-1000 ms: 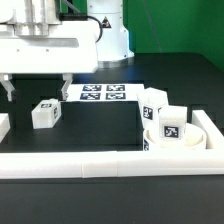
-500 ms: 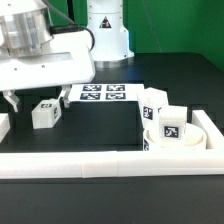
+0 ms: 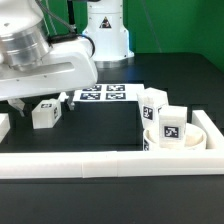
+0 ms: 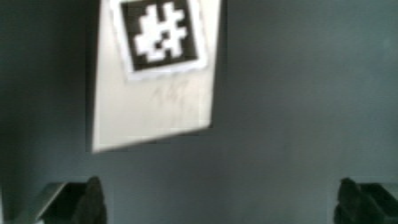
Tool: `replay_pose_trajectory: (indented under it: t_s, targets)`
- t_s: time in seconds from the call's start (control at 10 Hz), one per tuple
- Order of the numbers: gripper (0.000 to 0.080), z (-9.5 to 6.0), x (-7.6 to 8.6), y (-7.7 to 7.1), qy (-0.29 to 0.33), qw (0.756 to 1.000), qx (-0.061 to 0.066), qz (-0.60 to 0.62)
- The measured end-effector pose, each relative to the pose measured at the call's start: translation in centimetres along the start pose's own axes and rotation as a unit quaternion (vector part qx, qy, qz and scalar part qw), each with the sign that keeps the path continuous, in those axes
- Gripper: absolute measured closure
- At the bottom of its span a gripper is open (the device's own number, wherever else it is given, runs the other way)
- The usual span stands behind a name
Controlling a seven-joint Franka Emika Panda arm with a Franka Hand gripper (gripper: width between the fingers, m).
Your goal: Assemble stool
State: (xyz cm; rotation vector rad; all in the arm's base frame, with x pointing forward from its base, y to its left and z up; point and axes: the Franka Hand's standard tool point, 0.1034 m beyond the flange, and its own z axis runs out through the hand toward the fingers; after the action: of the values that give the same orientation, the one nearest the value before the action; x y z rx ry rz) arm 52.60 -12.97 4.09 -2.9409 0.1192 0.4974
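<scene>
A short white leg (image 3: 44, 114) with a black-and-white tag lies on the dark table at the exterior view's left. My gripper (image 3: 46, 98) hangs open just above it, one finger on each side, holding nothing. In the wrist view the same leg (image 4: 157, 80) lies ahead of my open gripper (image 4: 222, 205), whose dark fingertips (image 4: 79, 200) are apart from it. The round white seat (image 3: 205, 131) sits at the exterior view's right. Two more tagged legs, one behind (image 3: 152, 103) and one in front (image 3: 171, 126), stand at its left side.
The marker board (image 3: 103, 94) lies flat behind the leg, in the middle of the table. A long white rail (image 3: 110, 163) runs along the front edge. A small white piece (image 3: 3, 125) shows at the exterior view's far left edge.
My gripper has come down, tilted and shifted toward the exterior view's right, so it now hangs over the lone leg. The leg, seat and other legs have not moved.
</scene>
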Motion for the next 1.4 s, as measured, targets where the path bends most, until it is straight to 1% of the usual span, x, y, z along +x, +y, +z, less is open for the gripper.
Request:
replay_pose_trajectory:
  t_s: [0.1, 0.2, 0.3, 0.4, 0.6, 0.7, 0.8, 0.9, 1.0, 1.1, 1.2, 1.4]
  targets:
    - [0.0151, -0.9, 0.3, 0.5, -0.023, 1.000, -0.017, 0.001]
    - [0.0151, -1.1, 0.0, 0.7, -0.056, 0.998, -0.020, -0.001]
    - [0.0151, -1.0, 0.0, 0.6, -0.074, 0.997, -0.017, 0.002]
    - [0.0151, -0.7, -0.8, 0.4, -0.119, 0.993, -0.011, 0.001]
    - [0.0151, -0.3, -0.7, 0.2, -0.168, 0.986, -0.003, 0.001]
    - [0.0151, 0.0, -1.3, 0.2, -0.211, 0.978, 0.002, 0.005]
    - [0.0151, 0.6, -1.0, 0.7, -0.223, 0.974, -0.022, 0.030]
    - [0.0151, 1.0, -2.0, 1.3, -0.282, 0.957, -0.047, 0.058]
    - [0.0151, 1.5, -1.2, 1.8, -0.293, 0.953, -0.055, 0.054]
    - [0.0151, 1.5, -0.9, 2.2, -0.283, 0.956, -0.055, 0.053]
    - [0.0151, 1.3, -1.1, 2.1, -0.283, 0.956, -0.055, 0.054]
    - [0.0151, 1.5, -1.1, 2.1, -0.284, 0.956, -0.054, 0.054]
